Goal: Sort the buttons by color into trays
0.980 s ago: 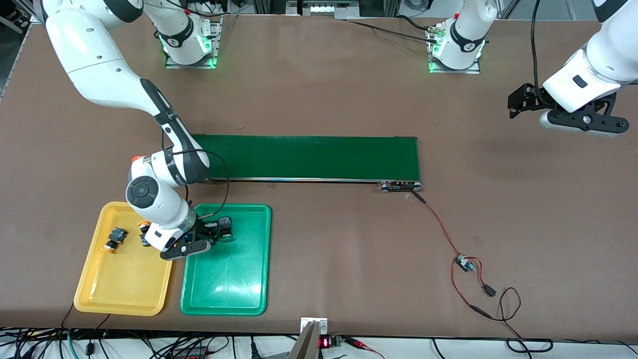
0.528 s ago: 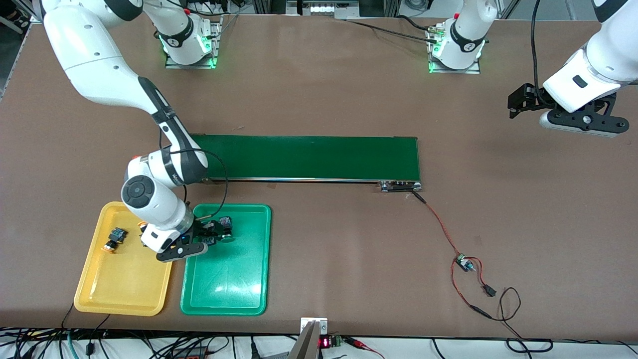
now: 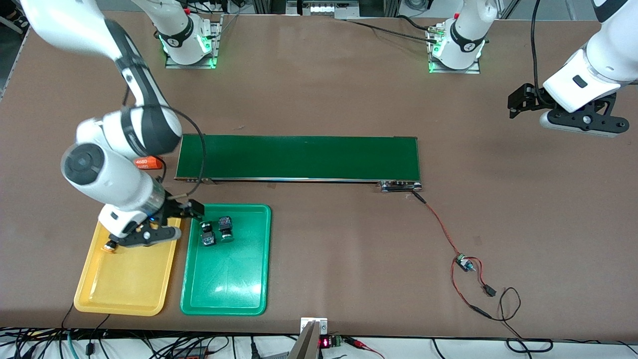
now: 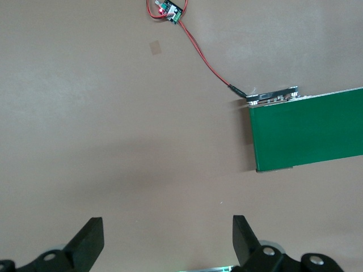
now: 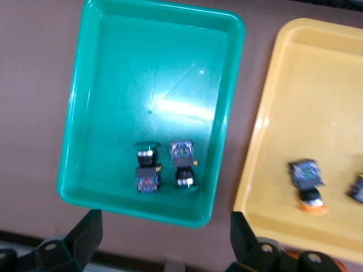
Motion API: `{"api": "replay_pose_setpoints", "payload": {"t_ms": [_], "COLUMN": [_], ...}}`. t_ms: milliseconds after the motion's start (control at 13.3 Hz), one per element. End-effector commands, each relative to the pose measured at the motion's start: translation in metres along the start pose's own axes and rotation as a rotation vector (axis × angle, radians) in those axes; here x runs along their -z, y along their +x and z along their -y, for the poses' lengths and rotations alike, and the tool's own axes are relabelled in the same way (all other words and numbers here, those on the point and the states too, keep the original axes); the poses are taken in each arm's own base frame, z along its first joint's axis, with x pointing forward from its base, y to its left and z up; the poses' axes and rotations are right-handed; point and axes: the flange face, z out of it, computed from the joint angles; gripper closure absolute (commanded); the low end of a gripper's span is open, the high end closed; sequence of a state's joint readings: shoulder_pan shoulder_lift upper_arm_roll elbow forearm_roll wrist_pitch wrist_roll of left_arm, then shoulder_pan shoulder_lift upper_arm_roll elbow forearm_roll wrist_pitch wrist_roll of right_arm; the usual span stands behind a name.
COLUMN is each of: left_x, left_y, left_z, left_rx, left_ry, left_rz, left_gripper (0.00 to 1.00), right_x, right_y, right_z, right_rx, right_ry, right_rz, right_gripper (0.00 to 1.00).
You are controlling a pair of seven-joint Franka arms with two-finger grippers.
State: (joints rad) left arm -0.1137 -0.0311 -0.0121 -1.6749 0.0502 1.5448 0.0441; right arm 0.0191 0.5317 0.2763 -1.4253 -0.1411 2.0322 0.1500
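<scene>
Two green buttons (image 3: 207, 234) (image 3: 226, 229) lie side by side in the green tray (image 3: 224, 284), at its end toward the belt. They also show in the right wrist view (image 5: 147, 170) (image 5: 182, 164) in that tray (image 5: 142, 85). The yellow tray (image 3: 119, 284) (image 5: 306, 102) holds two yellow buttons (image 5: 307, 186) (image 5: 357, 190); in the front view only one yellow cap (image 3: 108, 246) shows past the arm. My right gripper (image 3: 187, 212) (image 5: 164, 238) is open and empty, raised over the belt-side edge of the two trays. My left gripper (image 3: 518, 102) (image 4: 167, 238) is open and empty, and its arm waits over bare table.
The long dark-green belt (image 3: 299, 157) (image 4: 306, 133) lies across the middle, farther from the front camera than the trays. An orange "4680" cylinder (image 3: 147, 162) lies by its end. A red wire with a small board (image 3: 466, 263) (image 4: 170, 11) trails from the other end.
My right gripper has let go of a green button in the green tray beside the other one. It has risen and moved toward the yellow tray. The left arm has not moved.
</scene>
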Motion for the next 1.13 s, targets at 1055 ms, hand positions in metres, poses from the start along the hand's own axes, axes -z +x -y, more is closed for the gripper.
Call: {"api": "replay_pose_setpoints", "payload": {"t_ms": [1055], "left_x": [0.005], "left_y": [0.001], "left_z": [0.001], "left_rx": [0.003], "left_ry": [-0.016], "left_rz": [0.011], "left_gripper": [0.00], "right_x": [0.231], "right_y": [-0.148], "right_z": [-0.095], "right_rx": [-0.260], "right_ry": [-0.098], "right_rz": [0.135], "right_gripper": [0.00]}}
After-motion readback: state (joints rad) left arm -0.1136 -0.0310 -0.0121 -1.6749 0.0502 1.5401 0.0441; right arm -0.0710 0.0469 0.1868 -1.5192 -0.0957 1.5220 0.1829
